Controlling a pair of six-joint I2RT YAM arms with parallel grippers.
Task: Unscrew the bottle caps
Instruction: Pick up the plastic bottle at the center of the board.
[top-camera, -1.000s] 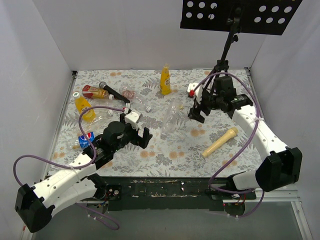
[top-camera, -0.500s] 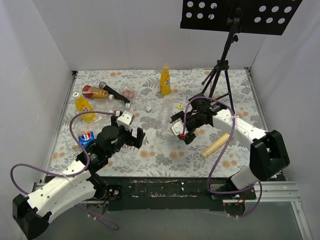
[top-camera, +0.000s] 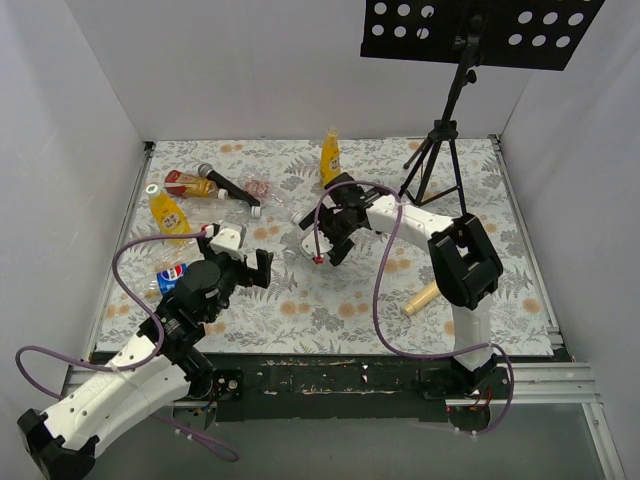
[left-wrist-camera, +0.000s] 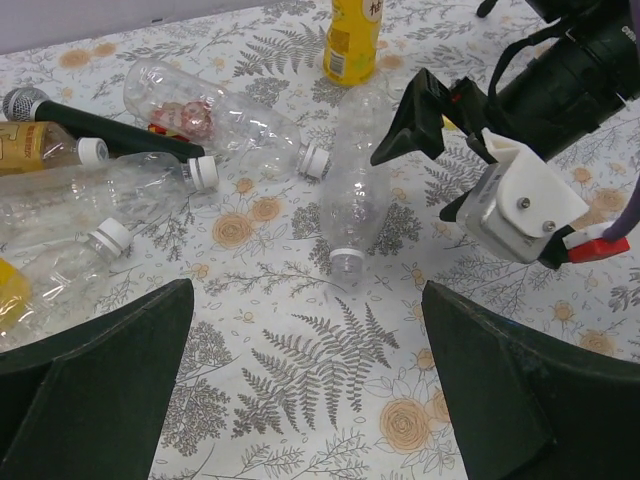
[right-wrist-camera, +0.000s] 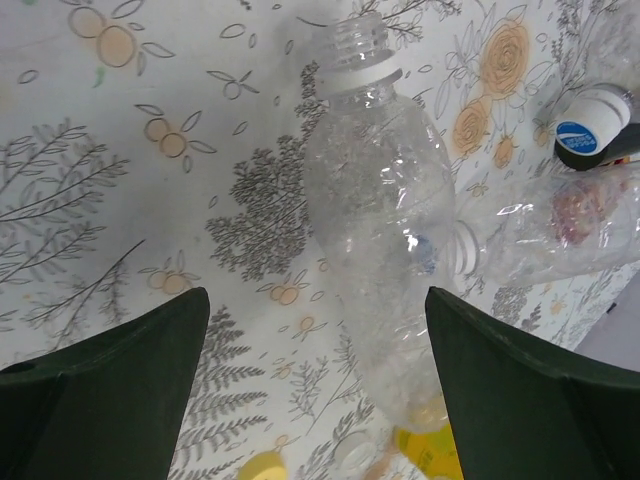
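Note:
A clear bottle (left-wrist-camera: 355, 190) lies on the floral cloth with its threaded neck (right-wrist-camera: 355, 40) bare. My right gripper (right-wrist-camera: 315, 390) hangs open over it; the bottle's body (right-wrist-camera: 385, 200) lies nearer the right finger. My left gripper (left-wrist-camera: 300, 380) is open over bare cloth, just short of that neck. Three more clear bottles lie capped to the left, with white bottle caps (left-wrist-camera: 315, 158) (left-wrist-camera: 203, 172) (left-wrist-camera: 112, 236). A yellow bottle (top-camera: 330, 160) stands upright at the back. A loose yellow cap (right-wrist-camera: 262, 465) and a loose white cap (right-wrist-camera: 350, 452) lie near it.
A black microphone (top-camera: 225, 183) lies among the bottles at the left, with an orange bottle (top-camera: 168, 215), a red-labelled one (top-camera: 190, 185) and a blue-labelled one (top-camera: 172, 278). A tan cone stick (top-camera: 425, 297) lies at the right. A music-stand tripod (top-camera: 440, 150) stands at the back right.
My right arm has swung from beside the tripod leftward and down over the clear bottle. My left arm has drawn back toward the left. Both grippers stay open.

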